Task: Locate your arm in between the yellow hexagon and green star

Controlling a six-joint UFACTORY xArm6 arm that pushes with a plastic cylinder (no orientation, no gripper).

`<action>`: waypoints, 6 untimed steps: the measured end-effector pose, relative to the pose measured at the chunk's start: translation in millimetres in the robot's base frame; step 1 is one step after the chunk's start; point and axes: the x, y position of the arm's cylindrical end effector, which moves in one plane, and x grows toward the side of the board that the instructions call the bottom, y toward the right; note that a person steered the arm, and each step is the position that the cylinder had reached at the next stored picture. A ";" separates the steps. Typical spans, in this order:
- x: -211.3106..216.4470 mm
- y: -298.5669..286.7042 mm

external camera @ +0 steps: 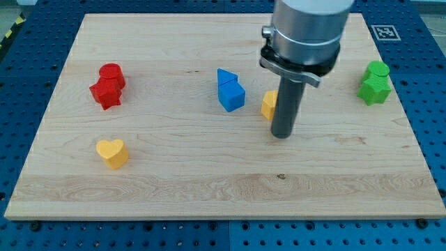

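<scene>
- Red blocks [107, 86] and a yellow heart [112, 152] are noted at the frame's left, two blue blocks [229, 90] at centre.
- The yellow hexagon [269, 104] is partly hidden by the rod.
- My tip [281, 134] is set just right of it; nothing is grasped, there being no jaws.
- The green star [374, 89], beneath a second green block [378, 70], is recorded at upper right, so the tip is judged to lie within the gap.

A robotics lab bench: a pale wooden worktop [209, 188] lies on a blue perforated metal mounting plate [432, 104], with a black-and-white fiducial marker [382, 31] at the worktop's top right corner and yellow-black hazard tape [12, 31] beyond its top left corner. Small coloured plastic blocks dot the wood.
</scene>
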 end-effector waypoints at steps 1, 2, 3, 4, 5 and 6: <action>0.9 29.6; -5.9 34.5; -24.3 34.2; -48.4 34.2; -65.9 30.8; -65.7 38.4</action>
